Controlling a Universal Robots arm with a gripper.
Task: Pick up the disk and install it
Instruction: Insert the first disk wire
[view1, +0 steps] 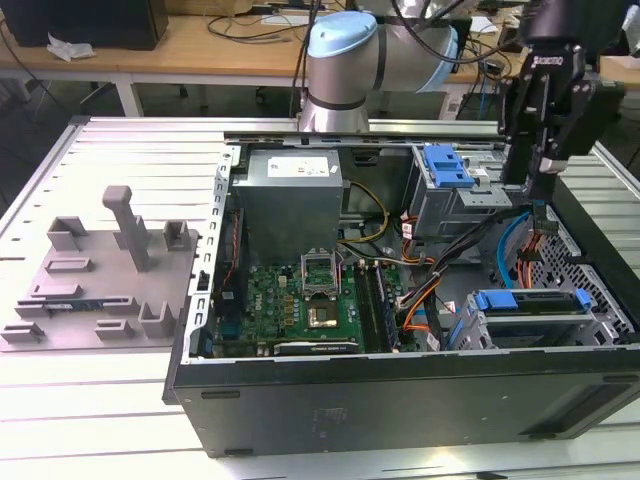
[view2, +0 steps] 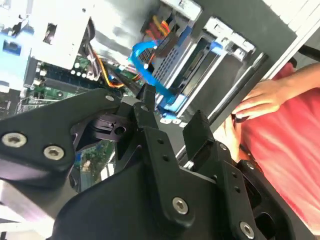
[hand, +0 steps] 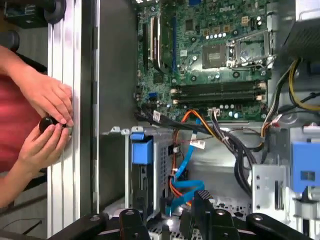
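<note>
black gripper hovered above the open computer case with fingers spread and empty, while the disk sat slotted in its bay, seemingly seated already.

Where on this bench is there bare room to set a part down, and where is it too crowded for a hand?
Free: the slatted table beyond the grey fixture plate, and the strip in front of the computer case. Crowded: inside the case, cables fill the gap between motherboard and drive cages.
</note>
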